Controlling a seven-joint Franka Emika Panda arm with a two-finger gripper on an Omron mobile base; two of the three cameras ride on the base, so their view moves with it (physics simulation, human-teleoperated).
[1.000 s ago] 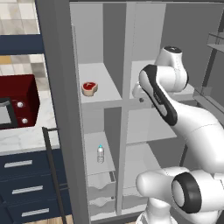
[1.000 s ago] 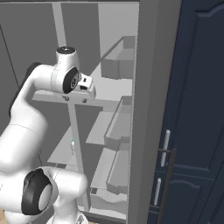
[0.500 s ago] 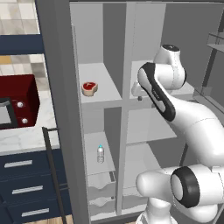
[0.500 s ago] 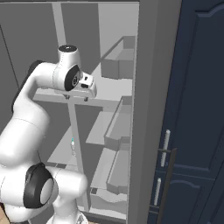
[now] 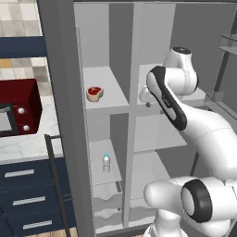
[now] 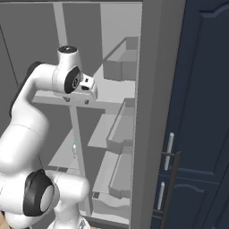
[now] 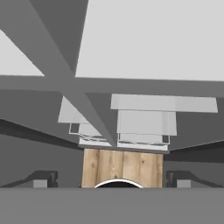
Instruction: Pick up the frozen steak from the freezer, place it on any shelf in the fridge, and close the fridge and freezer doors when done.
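Observation:
The frozen steak (image 5: 95,92) lies on a narrow shelf in the freezer (image 5: 105,51), whose door (image 5: 60,106) stands open. To its right, past the divider, my gripper (image 5: 148,104) hangs in front of the fridge (image 5: 203,32), just short of a broad shelf (image 5: 155,132), roughly level with the steak. It also shows in the right base view (image 6: 76,101), pointing down. From the hand view the gripper (image 7: 111,179) is open, its fingertips (image 7: 43,179) wide apart with nothing between them. The fridge door (image 6: 152,112) is open too.
A water bottle (image 5: 106,163) stands on a lower freezer shelf. White drawers (image 5: 109,203) sit at the bottom. A dark red appliance (image 5: 18,106) rests on the counter over navy drawers (image 5: 28,203). A navy cabinet (image 6: 205,112) stands right of the fridge door.
The arm's lower joints turn slightly. The hand stays almost where it was in front of the fridge shelf, still empty.

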